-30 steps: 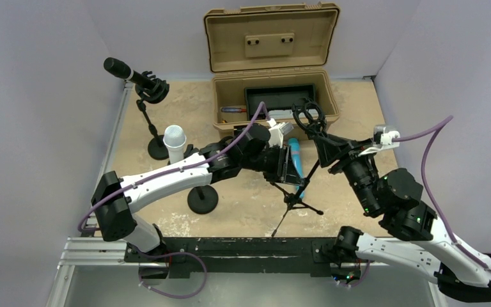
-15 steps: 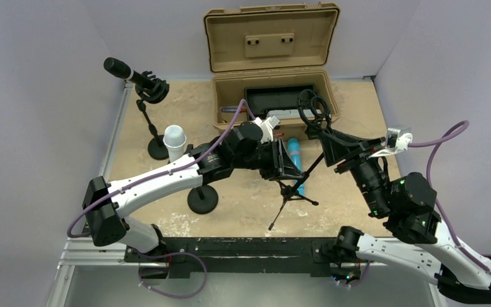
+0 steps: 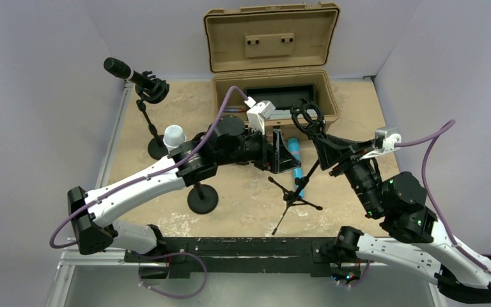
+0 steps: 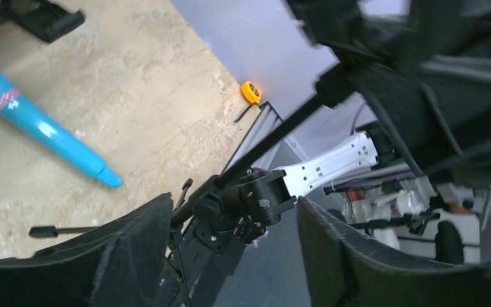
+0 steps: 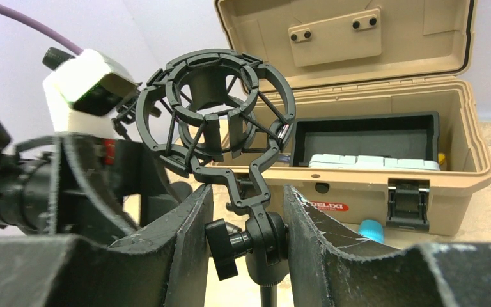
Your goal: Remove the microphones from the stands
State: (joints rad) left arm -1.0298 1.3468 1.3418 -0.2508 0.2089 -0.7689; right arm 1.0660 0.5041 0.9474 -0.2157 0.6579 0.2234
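The blue microphone lies flat on the table in front of the tan case, out of the stand; the left wrist view has it at the upper left. My left gripper hovers just left of it, open and holding nothing. The stand's shock mount is an empty black ring. My right gripper is shut on the stand's swivel joint just below that mount. The tripod legs are spread near the table's middle.
An open tan case stands at the back with a black tray inside. A black microphone sits on a stand at the back left. A white microphone on a round-based stand is beside my left arm.
My left gripper has opened and moved up, leaving the blue microphone on the table. The right arm shifted the stand a little and still grips it.
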